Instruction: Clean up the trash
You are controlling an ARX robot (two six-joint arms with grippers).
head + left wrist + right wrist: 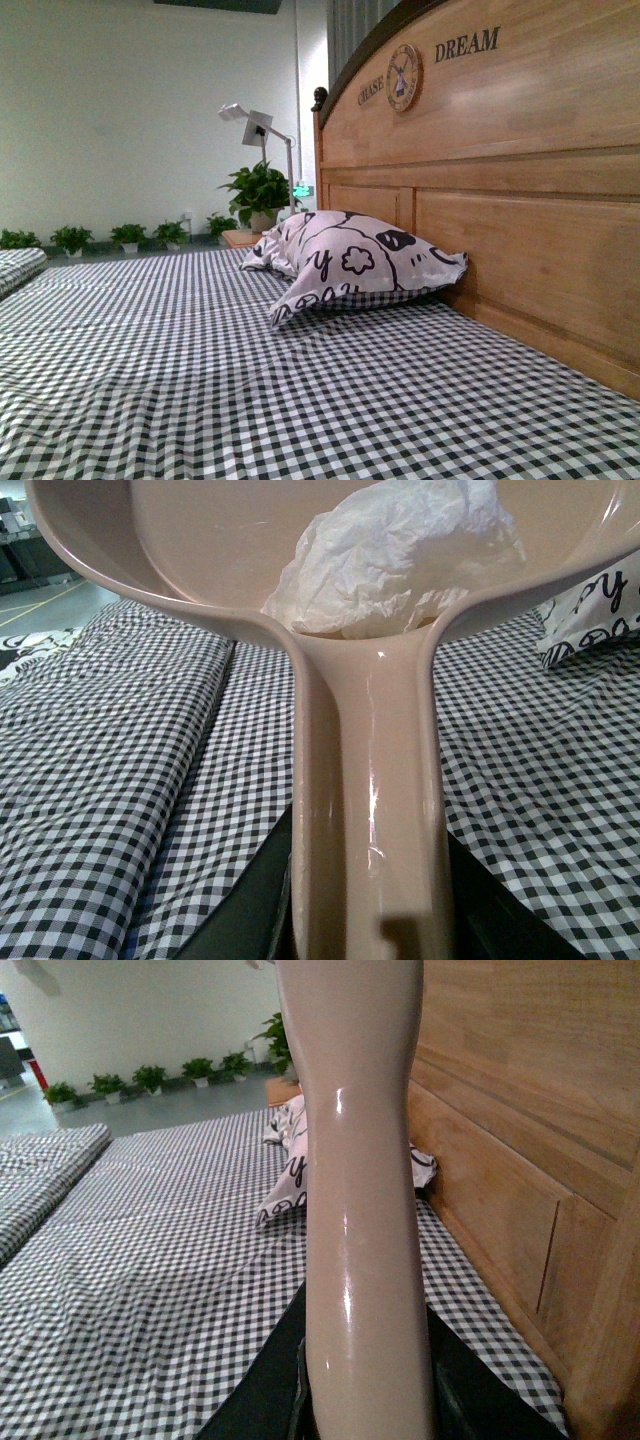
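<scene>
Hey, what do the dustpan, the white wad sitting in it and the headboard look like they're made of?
The dustpan looks like smooth beige plastic: glossy, with light streaks along its handle. The wad looks like thin paper or tissue: matte, with sharp crumples. The headboard looks like varnished wood: visible grain, panel joints, soft sheen.

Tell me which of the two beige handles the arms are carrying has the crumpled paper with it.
The left arm's dustpan: the white paper wad sits in its pan. The right arm's handle shows only a bare shaft, with no paper in view.

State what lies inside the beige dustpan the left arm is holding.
A crumpled white paper wad rests in the dustpan, against the handle end. Whatever is beneath the wad is covered.
</scene>
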